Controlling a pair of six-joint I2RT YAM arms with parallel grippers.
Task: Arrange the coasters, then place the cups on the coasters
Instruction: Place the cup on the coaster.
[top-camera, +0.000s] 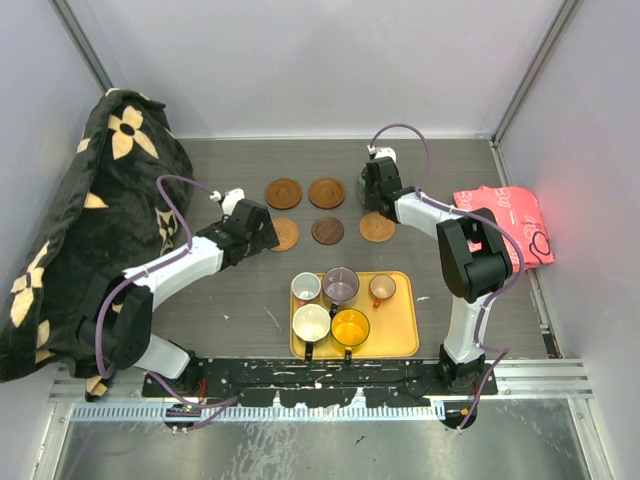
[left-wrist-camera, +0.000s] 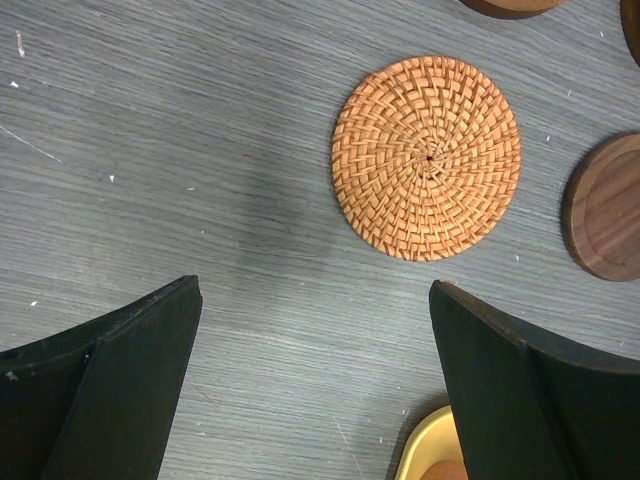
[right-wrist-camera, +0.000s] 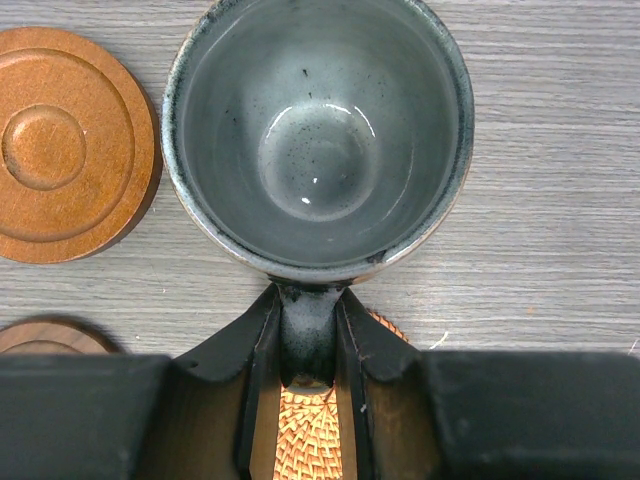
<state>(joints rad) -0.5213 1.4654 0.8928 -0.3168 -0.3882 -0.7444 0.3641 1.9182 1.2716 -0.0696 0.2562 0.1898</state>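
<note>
R end effector (right-wrist-camera: 305, 345) clamps grey-green cup (right-wrist-camera: 315, 130) by its handle, prob. to keep it upright for placing; L end effector (left-wrist-camera: 315, 370) wide open, empty, above woven coaster (left-wrist-camera: 427, 158)

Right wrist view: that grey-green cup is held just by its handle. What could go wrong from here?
The right gripper pinches the grey-green glazed cup only by its thin handle, so the cup might swivel or slip. The cup also hides whatever lies under it, so it may land off-centre, perhaps tilted on the edge of the ringed brown wooden coaster close beside it.
</note>
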